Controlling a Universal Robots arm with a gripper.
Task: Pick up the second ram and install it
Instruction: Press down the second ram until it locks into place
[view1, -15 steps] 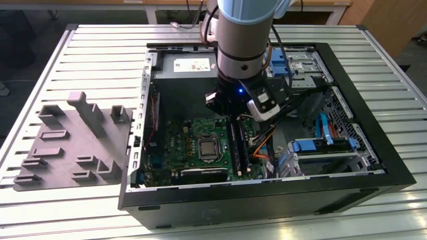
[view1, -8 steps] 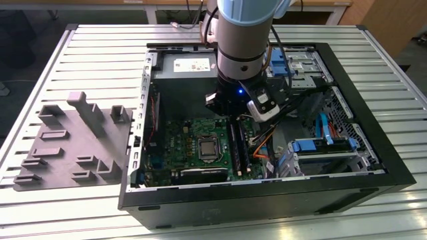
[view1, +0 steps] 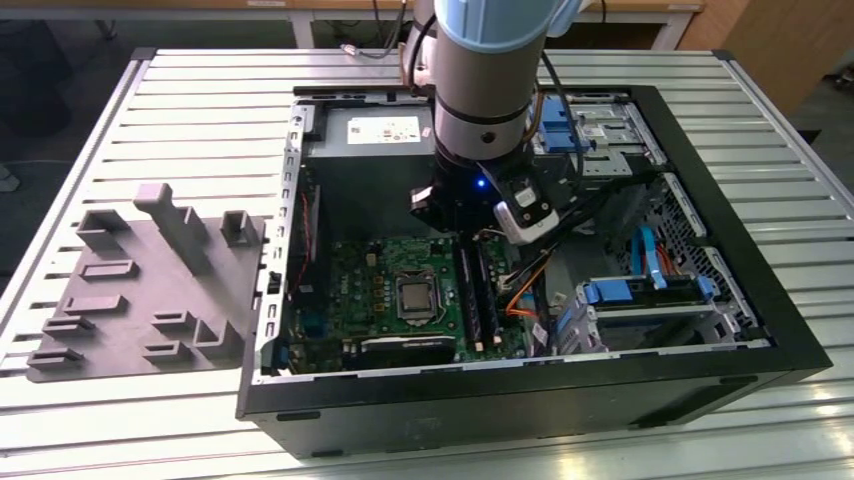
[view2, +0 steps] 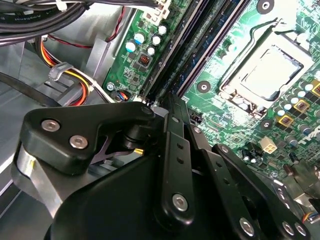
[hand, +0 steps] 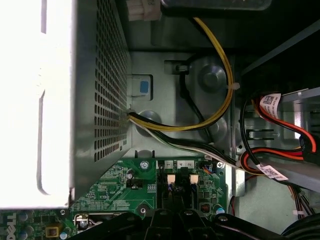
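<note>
End effector (view1: 470, 238) down inside the PC case (view1: 747, 350), over the motherboard (view1: 400, 290) slots. Fingertips hidden; grip state unclear, ram not discernible.

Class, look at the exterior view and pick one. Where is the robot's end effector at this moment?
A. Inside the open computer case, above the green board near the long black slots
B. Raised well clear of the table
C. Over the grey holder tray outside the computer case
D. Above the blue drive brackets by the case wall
A: the end effector hangs inside the computer case, just over the green board by the black slots.
</note>
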